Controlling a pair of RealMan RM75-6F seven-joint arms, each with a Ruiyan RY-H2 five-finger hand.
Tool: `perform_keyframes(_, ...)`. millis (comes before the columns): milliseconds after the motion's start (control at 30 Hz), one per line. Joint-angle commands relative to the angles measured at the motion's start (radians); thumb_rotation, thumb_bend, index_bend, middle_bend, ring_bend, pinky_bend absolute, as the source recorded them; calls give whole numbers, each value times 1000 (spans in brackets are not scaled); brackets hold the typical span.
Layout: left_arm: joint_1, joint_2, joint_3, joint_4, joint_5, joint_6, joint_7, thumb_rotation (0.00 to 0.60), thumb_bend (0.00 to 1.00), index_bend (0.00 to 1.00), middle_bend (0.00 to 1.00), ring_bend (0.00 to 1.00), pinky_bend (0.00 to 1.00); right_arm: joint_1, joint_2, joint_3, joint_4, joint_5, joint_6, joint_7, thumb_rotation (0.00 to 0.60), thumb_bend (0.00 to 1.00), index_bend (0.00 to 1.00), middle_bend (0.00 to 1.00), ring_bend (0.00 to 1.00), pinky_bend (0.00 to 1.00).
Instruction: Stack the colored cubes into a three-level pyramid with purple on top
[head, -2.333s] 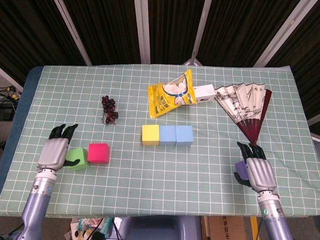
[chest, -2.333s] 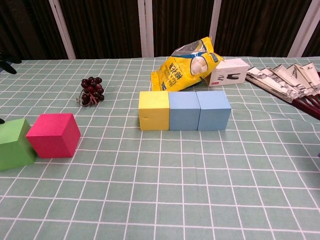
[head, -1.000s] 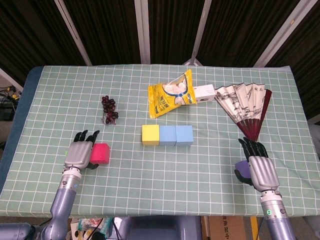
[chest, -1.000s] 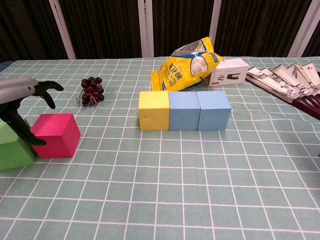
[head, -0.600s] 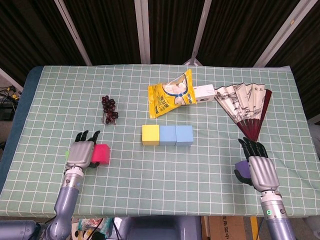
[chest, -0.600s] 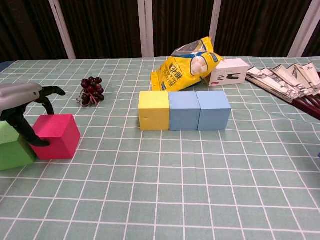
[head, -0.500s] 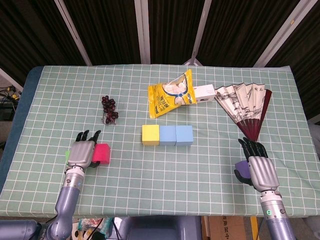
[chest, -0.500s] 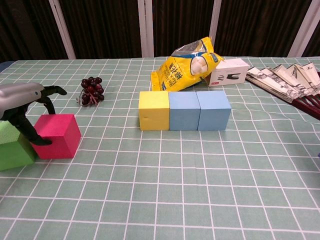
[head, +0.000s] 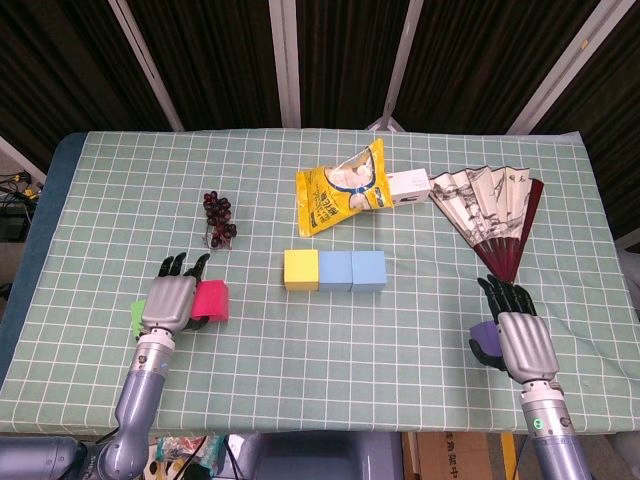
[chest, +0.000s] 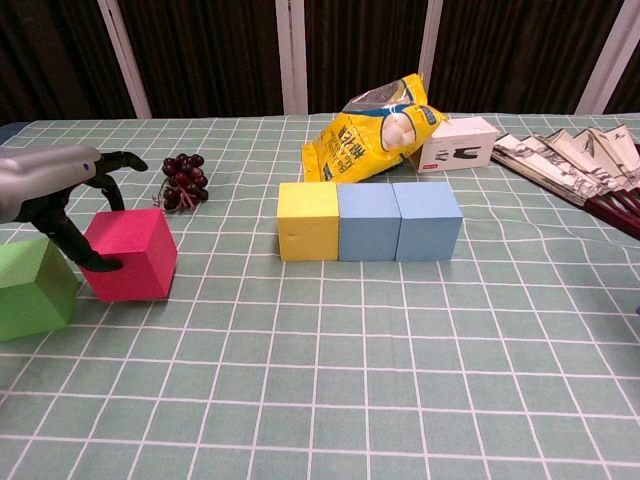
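Now that my left hand (chest: 60, 195) has clamped thumb and fingers on the pink cube (chest: 132, 254), it has moved clear of the green cube (chest: 30, 288), toward the yellow-and-blue row (chest: 368, 221). My right hand (head: 512, 335) curls around the purple cube (head: 482, 335); whether it grips, I cannot tell.

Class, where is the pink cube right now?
Chest view: the pink cube sits far left, gripped by the left robot hand, beside the green cube.
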Motion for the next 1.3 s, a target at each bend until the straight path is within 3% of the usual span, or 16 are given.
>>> perform_keyframes(33, -10, -6, -4, -5, -5, -4, 10, 600, 321, 0, 372, 3, 0, 0, 0, 1, 1, 2, 0, 0, 600, 338, 0, 61, 0, 0)
perform_keyframes(933, -127, -149, -52, -19, -39, 32, 127, 600, 321, 0, 381, 3, 0, 2, 0, 8, 10, 18, -9, 8, 600, 339, 0, 61, 0, 0)
perform_keyframes(1100, -159, -138, -108, -64, -75, 53, 164, 600, 320, 0, 382, 3, 0, 4, 1, 8, 12, 24, -16, 13, 600, 338, 0, 61, 0, 0)
perform_keyframes(1300, -227, -112, -216, -123, -172, 67, 231, 600, 321, 0, 382, 3, 0, 6, 6, 20, 14, 41, -21, 30, 600, 339, 0, 61, 0, 0)
